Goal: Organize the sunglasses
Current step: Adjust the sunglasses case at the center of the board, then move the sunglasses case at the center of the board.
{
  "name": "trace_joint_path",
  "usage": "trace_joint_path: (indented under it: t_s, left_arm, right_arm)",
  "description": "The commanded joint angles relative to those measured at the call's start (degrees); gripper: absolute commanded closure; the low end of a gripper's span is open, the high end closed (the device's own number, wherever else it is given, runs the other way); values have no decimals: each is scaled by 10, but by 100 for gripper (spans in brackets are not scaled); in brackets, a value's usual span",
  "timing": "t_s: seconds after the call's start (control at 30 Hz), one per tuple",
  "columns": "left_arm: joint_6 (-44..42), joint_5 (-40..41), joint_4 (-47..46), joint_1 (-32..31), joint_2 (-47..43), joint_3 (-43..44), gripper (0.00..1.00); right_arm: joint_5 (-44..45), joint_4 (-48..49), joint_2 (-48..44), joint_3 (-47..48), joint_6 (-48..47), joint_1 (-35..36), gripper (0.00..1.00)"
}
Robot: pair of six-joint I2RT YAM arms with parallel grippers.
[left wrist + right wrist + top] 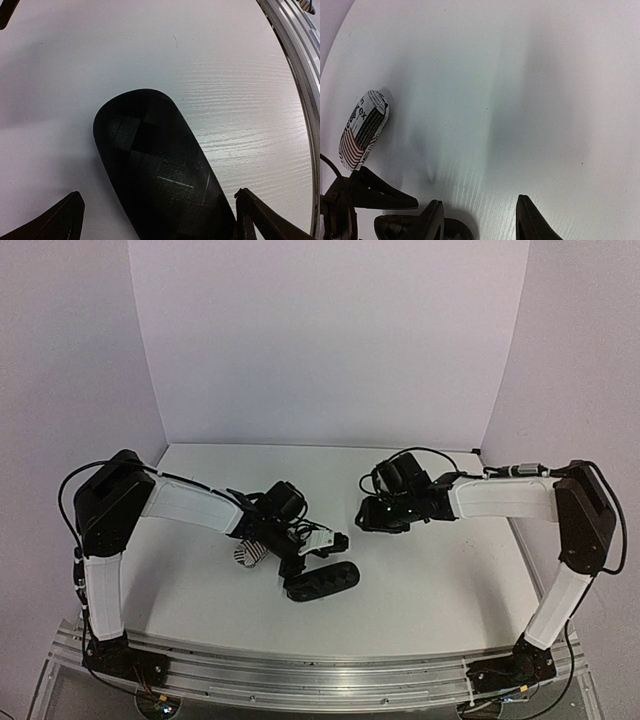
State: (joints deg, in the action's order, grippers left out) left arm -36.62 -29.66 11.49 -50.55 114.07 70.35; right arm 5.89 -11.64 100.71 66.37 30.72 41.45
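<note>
- Left hand [157,195]: spread as wide as can be, pinching nothing, straddling one rounded end of the black case [145,145], flat on the tabletop [225,75]. One finger [260,215] just beside the case's edge, the other apart from it.
- Right hand [479,200]: parted, pinching nothing, bare tabletop and part of the black case's end showing between the fingers.
- No sunglasses to be seen in any view. Probably shut away inside the cases, but cannot tell from here.
- Expect light, stiff frames with thin hinged arms and lenses easy to scratch. Take hold at the bridge or the thick front of the frame, never on the lenses, and squeeze gently.
- Treat the black case as a hard, smooth, rounded shell, apt to slip. Grip across the narrow width near the middle.
- Ahead and to the left of the right hand: stripe-patterned case [364,129], lying on the tabletop, apart from the fingers.
- Beneath both hands: white tabletop, smooth, faintly wood-grained, slightly glossy. Expect things to slide under a push.
- Off to one side of the left hand: metal rail [295,65] along the tabletop's edge. Farther out, plain pale walls [330,340] at the back and sides.
</note>
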Motion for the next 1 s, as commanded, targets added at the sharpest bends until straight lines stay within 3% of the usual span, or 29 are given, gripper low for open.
trace_joint_path:
  t_s: [0.0, 0.1, 0.17, 0.27, 0.33, 0.37, 0.5, 0.73, 0.87, 0.97]
  left_arm:
    - [80, -21, 5, 23, -61, 12, 0]
    - [131, -14, -6, 48, -105, 5, 0]
    - [174, 57, 1, 68, -108, 9, 0]
    - [210, 161, 72, 105, -75, 39, 0]
    - [213, 191, 85, 123, -70, 32, 0]
    - [205, 202, 83, 127, -73, 20, 0]
    - [186, 233, 77, 128, -70, -11, 0]
    - [135, 291, 13, 129, -49, -36, 0]
    - [127, 304, 23, 143, -9, -18, 1]
    - [124, 260, 39, 151, 1, -16, 14]
  right_arm:
    - [-34, -1, -20, -9, -23, 2, 54]
    - [-73, 3, -27, -7, -80, 3, 50]
    - [-109, 8, -34, -7, -137, 3, 43]
    - [-144, 16, -53, -17, -235, 5, 27]
    - [-168, 27, -72, -33, -301, 5, 6]
    - [-184, 33, -82, -45, -337, 5, 2]
    - [-232, 47, -98, -76, -423, 7, 2]
    - [-221, 56, -85, -80, -399, 17, 2]
    - [-213, 57, -80, -82, -384, 26, 2]
    - [-202, 59, -83, -86, -376, 30, 2]
